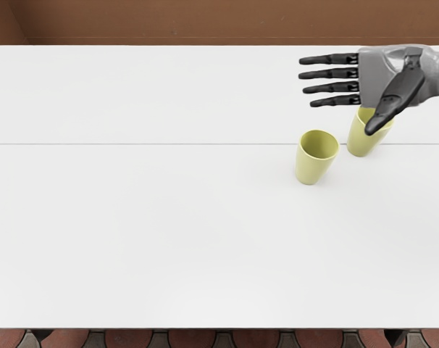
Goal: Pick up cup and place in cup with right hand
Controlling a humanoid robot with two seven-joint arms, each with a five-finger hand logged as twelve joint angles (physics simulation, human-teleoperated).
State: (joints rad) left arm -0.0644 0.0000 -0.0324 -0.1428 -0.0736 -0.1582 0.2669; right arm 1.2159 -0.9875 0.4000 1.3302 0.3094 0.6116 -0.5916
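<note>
My right hand (pixel 345 94) reaches in from the right edge at the upper right, its four fingers stretched out to the left and its thumb angled down, holding nothing. Below the palm stands one yellow-green cup (pixel 363 140), its rim partly hidden by the thumb and palm. To its left and a little nearer the front, a second yellow-green cup (pixel 309 168) is upright with its opening in full view. A small gap separates the two cups. Whether the thumb touches the cup behind it, I cannot tell.
Both cups are on a white table (pixel 147 217) with a thin seam running across it. A brown surface (pixel 205 22) lies beyond the back edge, and reddish tiled floor (pixel 256 338) shows past the front edge.
</note>
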